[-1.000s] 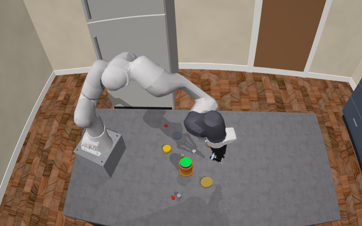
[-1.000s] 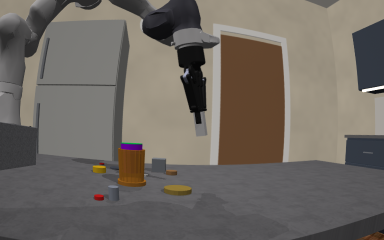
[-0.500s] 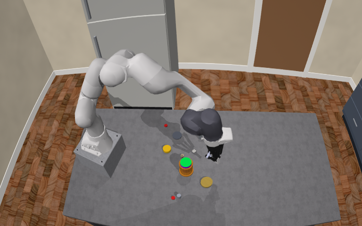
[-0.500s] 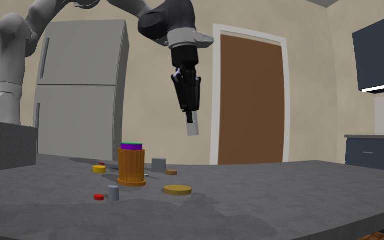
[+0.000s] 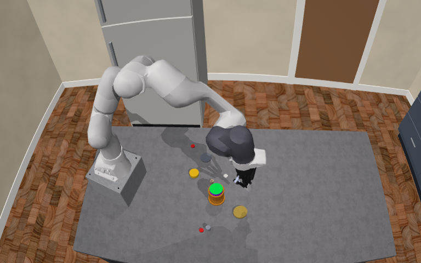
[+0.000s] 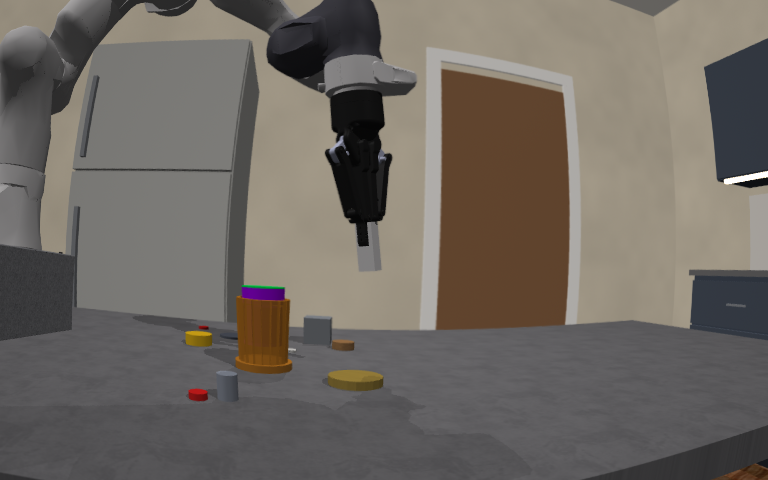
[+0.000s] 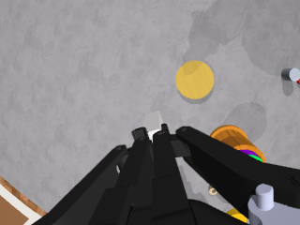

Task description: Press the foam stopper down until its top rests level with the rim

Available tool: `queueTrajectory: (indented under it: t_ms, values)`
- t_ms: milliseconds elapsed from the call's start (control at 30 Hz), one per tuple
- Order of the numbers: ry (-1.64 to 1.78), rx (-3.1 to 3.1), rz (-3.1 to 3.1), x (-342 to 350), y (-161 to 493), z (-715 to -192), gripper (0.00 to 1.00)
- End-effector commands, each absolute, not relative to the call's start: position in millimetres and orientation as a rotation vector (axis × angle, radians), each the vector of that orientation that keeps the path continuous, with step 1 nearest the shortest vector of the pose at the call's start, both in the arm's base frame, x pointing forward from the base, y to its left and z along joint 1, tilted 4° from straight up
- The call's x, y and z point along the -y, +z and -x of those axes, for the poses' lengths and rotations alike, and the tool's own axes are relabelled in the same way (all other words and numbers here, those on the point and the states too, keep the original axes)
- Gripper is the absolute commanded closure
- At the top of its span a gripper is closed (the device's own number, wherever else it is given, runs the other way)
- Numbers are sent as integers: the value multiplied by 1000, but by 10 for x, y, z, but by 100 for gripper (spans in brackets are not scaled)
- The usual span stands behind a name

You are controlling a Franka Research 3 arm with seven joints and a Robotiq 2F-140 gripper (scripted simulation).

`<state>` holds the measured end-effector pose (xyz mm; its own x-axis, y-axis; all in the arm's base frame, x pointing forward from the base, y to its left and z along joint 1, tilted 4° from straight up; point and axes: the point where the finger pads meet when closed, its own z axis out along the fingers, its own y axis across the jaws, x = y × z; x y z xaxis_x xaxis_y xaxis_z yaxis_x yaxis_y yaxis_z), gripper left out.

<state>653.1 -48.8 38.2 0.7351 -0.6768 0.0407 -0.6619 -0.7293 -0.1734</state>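
Closed gripper beside the jar, the stopper standing proud.
In the top view we see the green-topped purple foam stopper [image 5: 216, 188] [image 6: 263, 293] [image 7: 248, 153] at lower centre, above the rim of the upright, ribbed orange jar [image 5: 216, 200] [image 6: 263, 333] [image 7: 230, 135]. Our black two-finger gripper [image 5: 246, 186] [image 6: 367, 229] [image 7: 156, 123] hangs right of the jar and above its height, its fingers together; we cannot tell whether the pale grey block-shaped piece [image 6: 369, 257] [image 7: 153, 121] at the tips is gripped or part of them. Air separates it from the stopper. The flat yellow disc [image 5: 240, 211] [image 6: 355, 379] [image 7: 195, 80] lies near the jar, lower right; the grey table's [image 5: 310, 186] [image 6: 509, 396] [image 7: 70, 70] right edge is well apart from both.

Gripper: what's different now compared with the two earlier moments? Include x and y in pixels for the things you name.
The gripper [image 5: 245, 184] [image 6: 363, 240] [image 7: 156, 123] has moved left in the top and exterior views, toward the jar [image 5: 216, 200] [image 6: 263, 333] [image 7: 229, 135], at about the same height, and now hangs more upright. Nothing was visibly taken hold of or let go. Unchanged: jar upright in place, stopper [image 5: 216, 188] [image 6: 263, 292] [image 7: 249, 153] above the rim.
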Motion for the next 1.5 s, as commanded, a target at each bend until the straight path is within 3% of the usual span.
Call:
queueTrajectory:
  t_ms: [0, 367, 700, 1467]
  values:
    - [-89, -1471, 2645, 491, 402, -6088, 100]
    - [48, -1853, 2413, 421, 375, -5101, 100]
    - [53, -2123, 2234, 419, 374, -5091, 100]
    - [53, -2123, 2234, 419, 374, -5091, 100]
